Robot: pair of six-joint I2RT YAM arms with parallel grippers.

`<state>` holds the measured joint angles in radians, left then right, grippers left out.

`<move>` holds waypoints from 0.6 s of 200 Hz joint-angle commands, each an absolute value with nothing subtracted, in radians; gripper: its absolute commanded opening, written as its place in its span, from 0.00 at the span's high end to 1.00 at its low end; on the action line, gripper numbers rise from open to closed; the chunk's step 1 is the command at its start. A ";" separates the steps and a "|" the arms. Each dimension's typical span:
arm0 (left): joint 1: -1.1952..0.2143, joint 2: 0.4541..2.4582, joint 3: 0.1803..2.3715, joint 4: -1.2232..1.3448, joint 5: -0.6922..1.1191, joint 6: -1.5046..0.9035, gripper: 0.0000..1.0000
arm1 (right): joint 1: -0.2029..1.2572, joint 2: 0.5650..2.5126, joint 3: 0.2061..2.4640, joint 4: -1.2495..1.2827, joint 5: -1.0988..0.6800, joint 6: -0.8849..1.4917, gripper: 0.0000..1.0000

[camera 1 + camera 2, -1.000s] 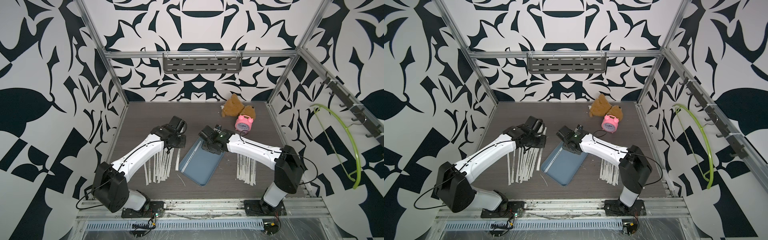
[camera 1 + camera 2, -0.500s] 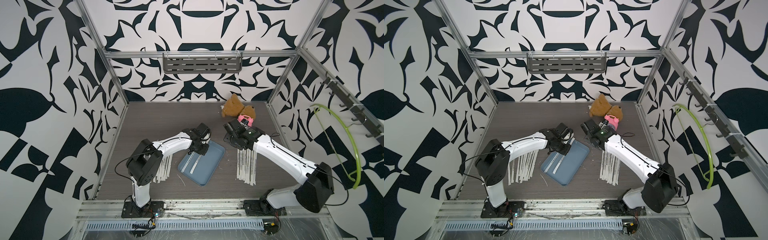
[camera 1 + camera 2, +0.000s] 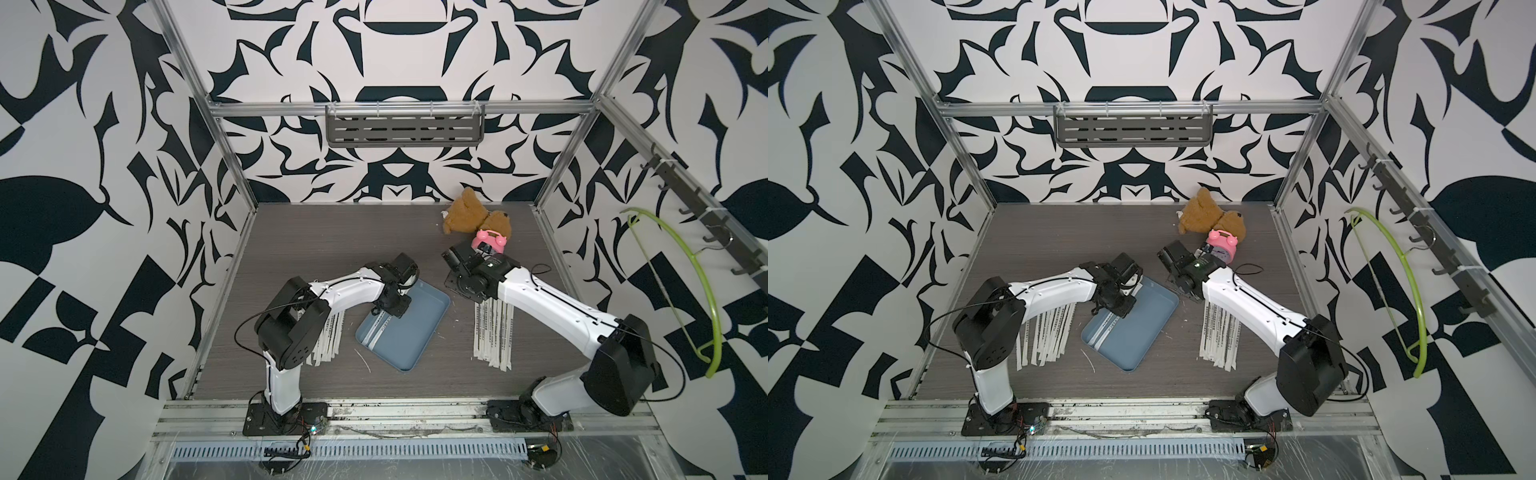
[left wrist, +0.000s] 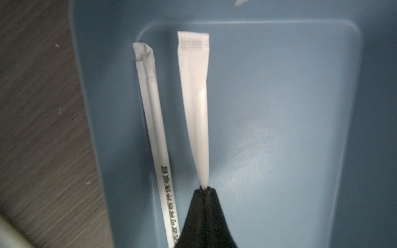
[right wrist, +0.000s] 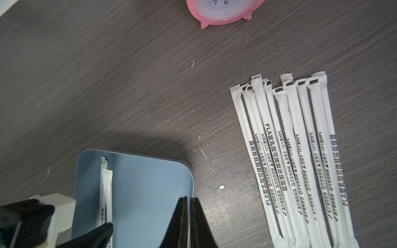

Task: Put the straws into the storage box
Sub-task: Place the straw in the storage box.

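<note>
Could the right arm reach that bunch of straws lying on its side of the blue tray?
Probably yes. Those straws lie uncovered on the table, and the right tool hangs empty near them, by the blue-grey tray rim. Nothing stands between them.

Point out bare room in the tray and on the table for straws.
Free: the storage box floor from the held straw to the far long rim; the table behind the left gripper, toward the back wall. Crowded: the box's side by the lying straw, the straw rows flanking it, toys back right.
</note>
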<state>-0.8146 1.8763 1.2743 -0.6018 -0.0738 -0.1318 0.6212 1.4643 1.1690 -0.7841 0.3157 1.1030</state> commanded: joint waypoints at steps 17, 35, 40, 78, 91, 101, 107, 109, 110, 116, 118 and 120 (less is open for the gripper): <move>-0.815 1.939 1.317 -0.679 -0.118 -0.082 0.94 | 0.623 1.459 1.193 -0.782 0.322 1.098 0.89; -0.815 1.950 1.326 -0.682 -0.123 -0.081 0.92 | 0.621 1.456 1.192 -0.782 0.322 1.096 0.89; -0.815 1.953 1.330 -0.684 -0.124 -0.084 0.92 | 0.622 1.456 1.192 -0.782 0.321 1.095 0.90; -0.815 1.966 1.355 -0.699 -0.130 -0.092 0.87 | 0.622 1.459 1.190 -0.781 0.322 1.090 0.90; -0.815 1.966 1.359 -0.704 -0.133 -0.096 0.85 | 0.622 1.459 1.188 -0.781 0.321 1.090 0.90; -0.815 1.966 1.363 -0.710 -0.137 -0.099 0.84 | 0.622 1.459 1.185 -0.778 0.321 1.089 0.90; -0.815 1.965 1.366 -0.714 -0.139 -0.102 0.83 | 0.623 1.459 1.184 -0.778 0.322 1.088 0.90; -0.815 1.964 1.367 -0.716 -0.139 -0.102 0.83 | 0.622 1.460 1.184 -0.778 0.320 1.089 0.90; -0.815 1.963 1.368 -0.717 -0.139 -0.103 0.82 | 0.622 1.460 1.184 -0.778 0.320 1.089 0.89; -0.815 1.960 1.368 -0.723 -0.140 -0.104 0.81 | 0.623 1.460 1.184 -0.778 0.320 1.087 0.90; -0.815 1.958 1.368 -0.723 -0.143 -0.105 0.80 | 0.622 1.460 1.184 -0.777 0.320 1.086 0.90; -0.815 1.957 1.369 -0.724 -0.145 -0.105 0.80 | 0.621 1.460 1.184 -0.778 0.321 1.086 0.90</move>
